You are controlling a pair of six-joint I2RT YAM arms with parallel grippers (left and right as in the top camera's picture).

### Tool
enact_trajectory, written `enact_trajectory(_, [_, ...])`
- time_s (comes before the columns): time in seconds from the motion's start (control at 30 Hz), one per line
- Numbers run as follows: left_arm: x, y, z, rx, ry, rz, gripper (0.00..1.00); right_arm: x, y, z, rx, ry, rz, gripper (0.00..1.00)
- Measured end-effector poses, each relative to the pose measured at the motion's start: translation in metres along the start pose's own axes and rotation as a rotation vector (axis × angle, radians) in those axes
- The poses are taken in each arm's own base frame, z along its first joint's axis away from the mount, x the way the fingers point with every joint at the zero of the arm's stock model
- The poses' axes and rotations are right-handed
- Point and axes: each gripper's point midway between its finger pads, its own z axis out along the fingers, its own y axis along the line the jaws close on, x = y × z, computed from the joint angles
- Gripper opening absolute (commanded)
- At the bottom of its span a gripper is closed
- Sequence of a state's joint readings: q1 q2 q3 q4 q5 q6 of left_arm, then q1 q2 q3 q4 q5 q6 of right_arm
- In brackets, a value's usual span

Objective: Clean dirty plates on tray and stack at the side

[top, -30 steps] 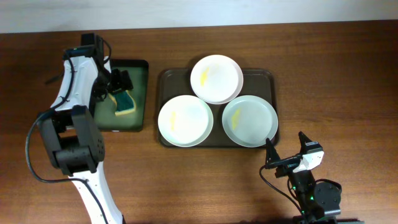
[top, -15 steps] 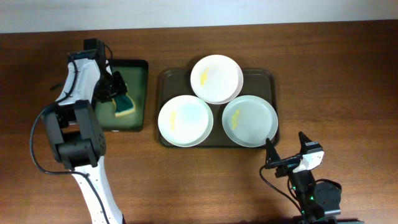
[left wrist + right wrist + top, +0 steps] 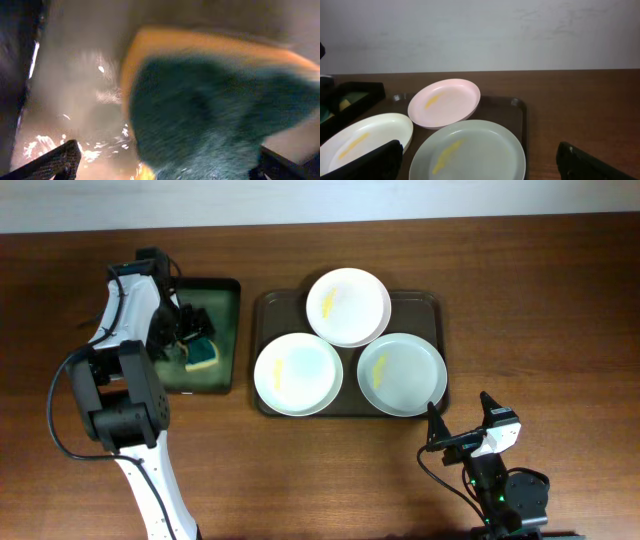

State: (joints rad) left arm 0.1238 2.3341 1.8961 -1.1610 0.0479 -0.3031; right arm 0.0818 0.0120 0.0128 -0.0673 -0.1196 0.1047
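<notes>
Three white plates lie on the dark tray (image 3: 268, 308): one at the back (image 3: 348, 306), one front left (image 3: 298, 373), one front right (image 3: 401, 373), each with a yellow smear. The right wrist view shows them too: back (image 3: 445, 102), left (image 3: 360, 137), near (image 3: 470, 150), on the tray (image 3: 517, 107). My left gripper (image 3: 189, 330) is down in the black basin (image 3: 225, 300), open, its fingers (image 3: 170, 165) either side of a green and yellow sponge (image 3: 210, 110). My right gripper (image 3: 462, 428) is open and empty in front of the tray, its fingers (image 3: 477, 165) facing the near plate.
The sponge (image 3: 203, 354) lies in the wet basin left of the tray. The basin also shows at the left of the right wrist view (image 3: 355, 95). Bare wooden table (image 3: 540, 310) lies to the right of the tray. A pale wall stands behind.
My left gripper has moved toward the front of the basin and down onto the sponge, which shifted slightly. The right arm and the plates have not moved.
</notes>
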Motion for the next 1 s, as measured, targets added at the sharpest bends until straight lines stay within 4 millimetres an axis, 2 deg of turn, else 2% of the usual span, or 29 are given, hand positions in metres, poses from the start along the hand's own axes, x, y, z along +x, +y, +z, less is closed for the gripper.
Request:
enact_trajectory(0.07, [0.009, 0.003, 0.0, -0.011, 0.036, -0.002, 0.89, 0.0, 0.0, 0.0, 0.0, 0.0, 0.0, 0.98])
enact_trajectory(0.17, [0.019, 0.005, -0.001, -0.021, 0.077, -0.001, 0.65, 0.0, 0.0, 0.0, 0.0, 0.0, 0.0, 0.98])
enact_trajectory(0.23, [0.022, 0.006, -0.001, -0.024, 0.089, -0.002, 0.52, 0.0, 0.0, 0.0, 0.0, 0.0, 0.0, 0.98])
enact_trajectory(0.33, [0.024, 0.007, -0.001, -0.027, 0.099, 0.0, 0.2, 0.0, 0.0, 0.0, 0.0, 0.0, 0.0, 0.98])
enact_trajectory(0.37, [0.025, 0.007, -0.001, -0.027, 0.104, -0.007, 0.15, 0.0, 0.0, 0.0, 0.0, 0.0, 0.0, 0.98])
enact_trajectory(0.5, [0.025, 0.007, -0.001, -0.027, 0.102, -0.002, 0.23, 0.0, 0.0, 0.0, 0.0, 0.0, 0.0, 0.98])
enact_trajectory(0.53, [0.023, 0.006, -0.001, -0.025, 0.096, -0.001, 0.33, 0.0, 0.0, 0.0, 0.0, 0.0, 0.0, 0.98])
enact_trajectory(0.6, [0.021, 0.005, -0.001, -0.018, 0.085, 0.002, 0.66, 0.0, 0.0, 0.0, 0.0, 0.0, 0.0, 0.98])
enact_trajectory(0.63, [0.018, 0.003, -0.001, -0.008, 0.076, -0.002, 0.77, 0.0, 0.0, 0.0, 0.0, 0.0, 0.0, 0.98])
enact_trajectory(0.7, [0.016, -0.001, -0.001, 0.011, 0.068, 0.004, 0.9, 0.0, 0.0, 0.0, 0.0, 0.0, 0.0, 0.98])
enact_trajectory(0.77, [0.013, -0.004, -0.003, 0.028, 0.06, 0.004, 0.97, 0.0, 0.0, 0.0, 0.0, 0.0, 0.0, 0.98])
enact_trajectory(0.9, [0.004, -0.009, -0.016, 0.047, 0.032, 0.065, 0.98, 0.0, 0.0, 0.0, 0.0, 0.0, 0.0, 0.98])
enact_trajectory(1.0, [0.008, -0.008, -0.022, 0.044, 0.05, 0.113, 0.98, 0.0, 0.0, 0.0, 0.0, 0.0, 0.0, 0.98])
